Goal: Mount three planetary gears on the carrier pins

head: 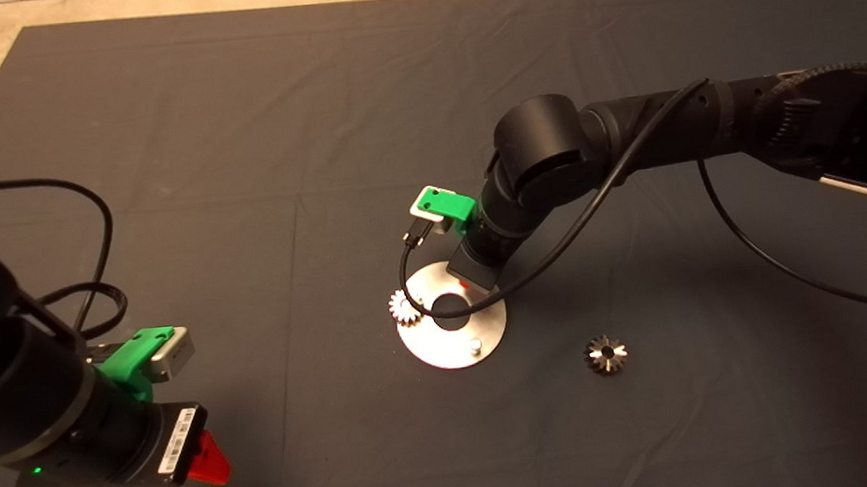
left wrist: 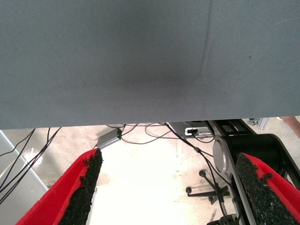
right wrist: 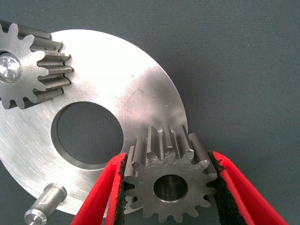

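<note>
The left gripper (head: 211, 458), green with red fingers, waits at the near left edge of the dark grey cloth mat (head: 232, 135). A white label with small black print sits on its black body, but the writing is too small to read. In the left wrist view its two red fingers (left wrist: 70, 197) with black pads stand spread apart with nothing between them, and past the mat edge there is pale floor with black cables.

A little farther, right of the middle, one small shiny steel toothed gear (head: 606, 354) lies alone on the mat, well apart from the flat round silver carrier plate (head: 444, 350) with its large central hole. At the near side of this plate one short silver pin (head: 476, 344) stands bare. On the left rim a second gear (head: 406, 307) sits over its pin; the right wrist view shows the pin top shining in the gear's hole.

The right gripper (right wrist: 167, 187) is low over the far side of the plate. In the head view the black arm hides its fingers; only the right wrist view shows them pinching a third steel gear (right wrist: 169, 183) by its teeth, at the edge of the plate (right wrist: 117, 93). The hole of this gear is dark, and I cannot tell where the third pin is
</note>
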Motion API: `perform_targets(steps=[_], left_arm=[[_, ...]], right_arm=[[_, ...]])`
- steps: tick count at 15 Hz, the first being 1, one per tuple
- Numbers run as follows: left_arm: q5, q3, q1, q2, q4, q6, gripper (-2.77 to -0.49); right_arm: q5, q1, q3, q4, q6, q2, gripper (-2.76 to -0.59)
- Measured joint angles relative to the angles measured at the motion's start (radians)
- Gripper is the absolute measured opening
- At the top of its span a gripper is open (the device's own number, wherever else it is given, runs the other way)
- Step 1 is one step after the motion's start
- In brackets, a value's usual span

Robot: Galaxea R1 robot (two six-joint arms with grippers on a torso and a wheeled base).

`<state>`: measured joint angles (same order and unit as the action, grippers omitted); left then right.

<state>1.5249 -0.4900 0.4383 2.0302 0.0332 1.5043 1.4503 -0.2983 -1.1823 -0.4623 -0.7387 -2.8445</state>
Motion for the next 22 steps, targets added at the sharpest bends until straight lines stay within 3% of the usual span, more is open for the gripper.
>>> perform_targets(steps=[14, 15, 17, 22], left_arm=[[0.000, 0.000, 0.000, 0.000, 0.000, 0.000, -1.22], [0.000, 0.000, 0.000, 0.000, 0.000, 0.000, -1.22], [0.000, 0.000, 0.000, 0.000, 0.000, 0.000, -1.22], [0.000, 0.000, 0.000, 0.000, 0.000, 0.000, -1.22]], right_arm=[[0.001, 0.001, 0.000, 0.000, 0.002, -0.001, -2.20], [0.003, 0.001, 0.000, 0.000, 0.002, -0.004, -2.20], [0.023, 0.001, 0.000, -0.001, 0.002, -0.022, -2.15], [0.035, 0.001, 0.005, 0.000, 0.005, -0.034, -1.90]])
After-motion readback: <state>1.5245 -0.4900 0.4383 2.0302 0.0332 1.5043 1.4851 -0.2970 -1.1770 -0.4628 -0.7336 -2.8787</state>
